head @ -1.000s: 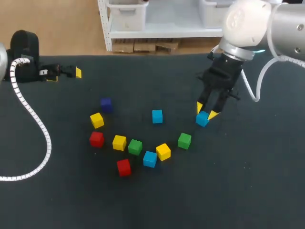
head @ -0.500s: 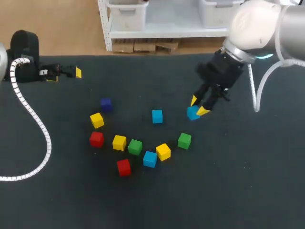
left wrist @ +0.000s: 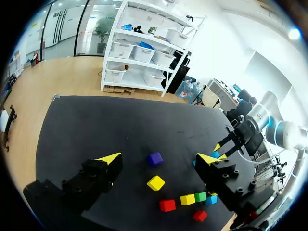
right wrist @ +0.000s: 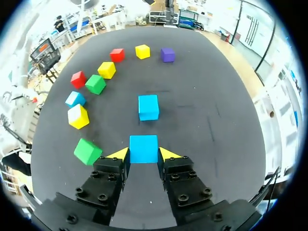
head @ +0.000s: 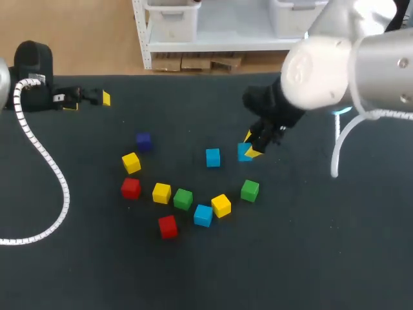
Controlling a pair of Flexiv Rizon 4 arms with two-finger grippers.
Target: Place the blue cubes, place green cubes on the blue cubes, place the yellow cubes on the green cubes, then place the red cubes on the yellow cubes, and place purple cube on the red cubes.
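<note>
**Right gripper clenched on a blue cube, just beside the lone blue cube**

Nearest the robot on the black table [head: 322,258] lies the front red cube [head: 168,227]. Just beyond it to the right are the front blue cube [head: 203,215] and the right yellow cube [head: 221,205], close together corner to corner. To their left, the left green cube [head: 182,198] and the middle yellow cube [head: 161,192] stand side by side. The left red cube [head: 131,188] is near them, across a small gap. The right green cube [head: 250,190] stands by itself to the right of the right yellow cube.

Farther out, the far yellow cube [head: 131,163] lies just beyond the left red cube, and the lone blue cube [head: 213,157] sits mid-table. Just to its right, the right gripper [right wrist: 143,154] grasps the held blue cube [head: 244,152]. In the right wrist view both yellow-tipped fingers press on its opposite sides. Whether this cube rests on the table or hangs above it cannot be told.

The purple cube [head: 144,141] lies beyond the far yellow cube. Every other cube lies singly on the table. Farthest, by the table's far left corner, the left gripper [head: 88,101] has its fingers spread wide, released.
</note>
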